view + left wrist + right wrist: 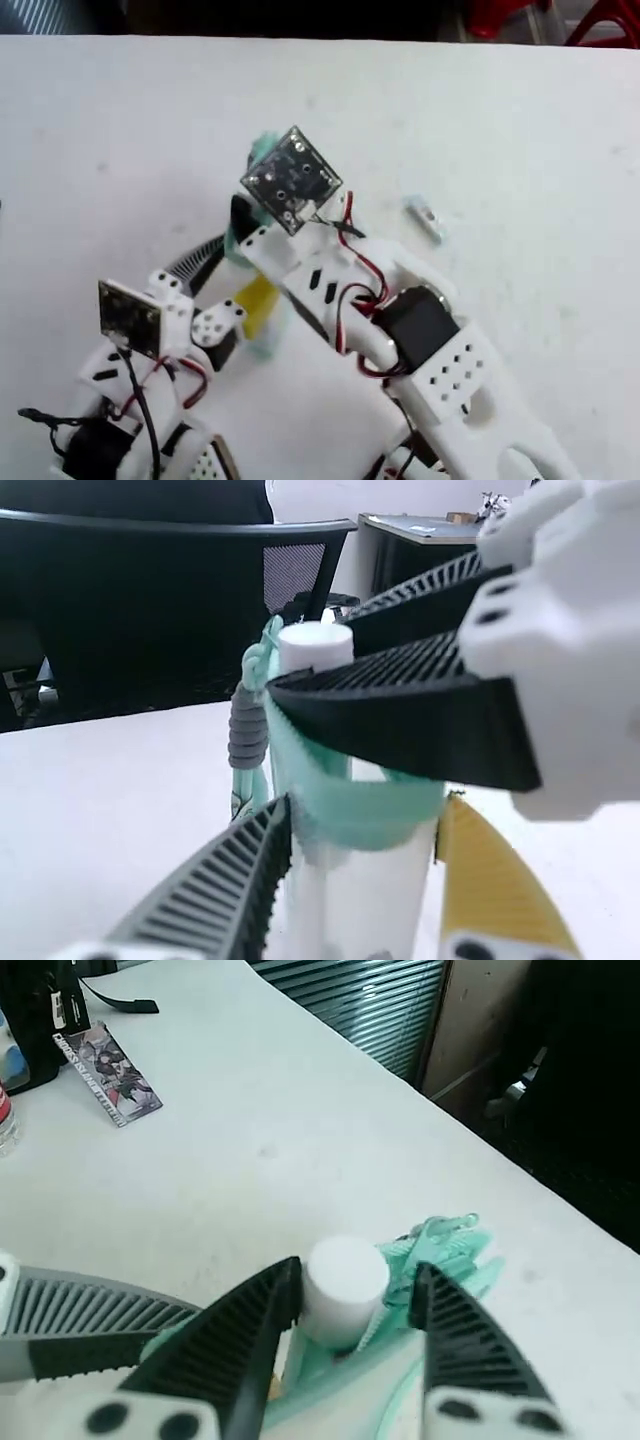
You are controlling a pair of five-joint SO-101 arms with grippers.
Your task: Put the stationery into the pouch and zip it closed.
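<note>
Left wrist view is the good one here. The white stick [315, 645], a smooth round cylinder with a flat top, stands upright with the pouch [350, 815] bunched around it. The pouch is soft mint-green fabric, and a band of it is pulled tight across the stick. A grey ribbed pull [248, 725] hangs off the pouch's edge on a mint cord.

The left end effector [365, 805] has one grey ribbed finger [225, 890] and one smooth yellow wedge-shaped finger [490, 890]. They sit against opposite sides of the pouch and stick, so it looks clamped on the pouch.

The right end effector [357, 1268] has two black fingers [245, 1335] with ridged, sawtooth-looking backs. They close in on the top of the stick from both sides. One touches it directly and the other has crumpled pouch fabric squeezed in between, so I'd call it gripping the stick.

From the high view all of this sits around the middle of the white surface [480, 120], which is flat and matte, with both arms' white plastic shells crowding over it. A small pale-blue oblong item [425, 218] lies loose on the surface, well apart from the pouch.

The right wrist view also shows a glossy illustrated card [105, 1070] lying flat, farther off. A black mesh-backed chair [150, 580] stands beyond the surface's edge.
</note>
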